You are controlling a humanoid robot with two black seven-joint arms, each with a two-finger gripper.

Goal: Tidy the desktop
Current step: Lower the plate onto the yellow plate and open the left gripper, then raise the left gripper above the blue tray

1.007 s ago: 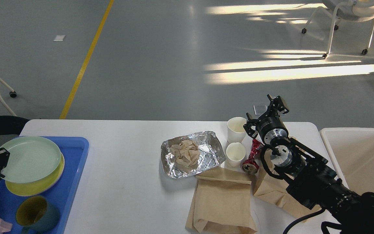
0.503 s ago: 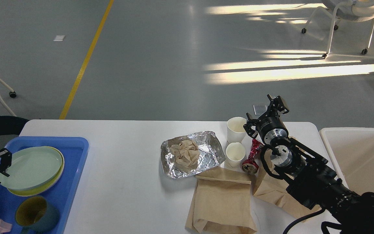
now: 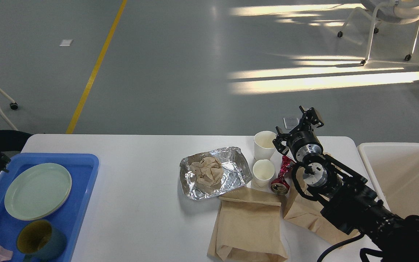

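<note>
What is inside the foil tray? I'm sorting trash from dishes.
The foil tray holds crumpled brown paper. Anything beneath that wad is covered; the rest of the tray's floor looks bare.

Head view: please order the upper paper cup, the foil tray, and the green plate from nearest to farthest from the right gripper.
1. The upper paper cup, just left of the right gripper, near the table's far edge.
2. The foil tray, further left, at the table's middle, holding crumpled paper.
3. The green plate, far left, inside the blue tray.
</note>
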